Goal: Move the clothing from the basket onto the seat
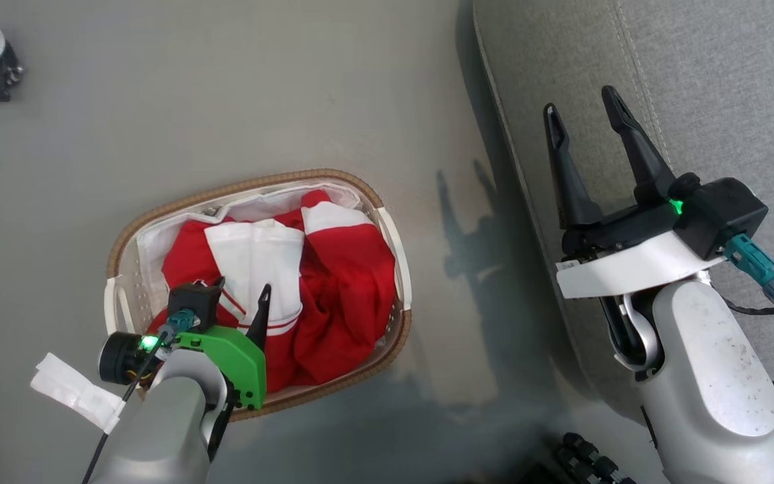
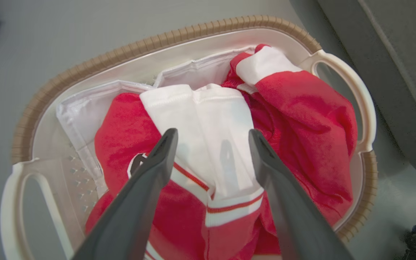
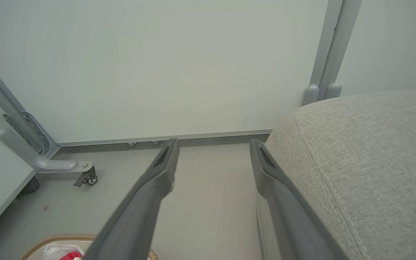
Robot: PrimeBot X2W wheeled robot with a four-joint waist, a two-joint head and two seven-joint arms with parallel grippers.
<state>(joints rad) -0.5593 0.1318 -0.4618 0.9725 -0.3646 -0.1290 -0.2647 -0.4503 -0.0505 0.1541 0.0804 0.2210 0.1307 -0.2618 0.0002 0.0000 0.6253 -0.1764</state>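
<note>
Clothing (image 2: 302, 119): red with white panels and red-striped white trim. Basket (image 2: 89, 68): white, brown woven rim. Seat (image 1: 716, 87): light grey weave. Floor (image 1: 226, 87): plain grey.

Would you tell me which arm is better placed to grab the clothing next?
Left: the left gripper, open, hangs right over the clothing in the basket; the right gripper, also open, is away by the seat.

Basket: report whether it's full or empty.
Full: red and white clothing lies bunched inside the basket, covering most of its liner.
</note>
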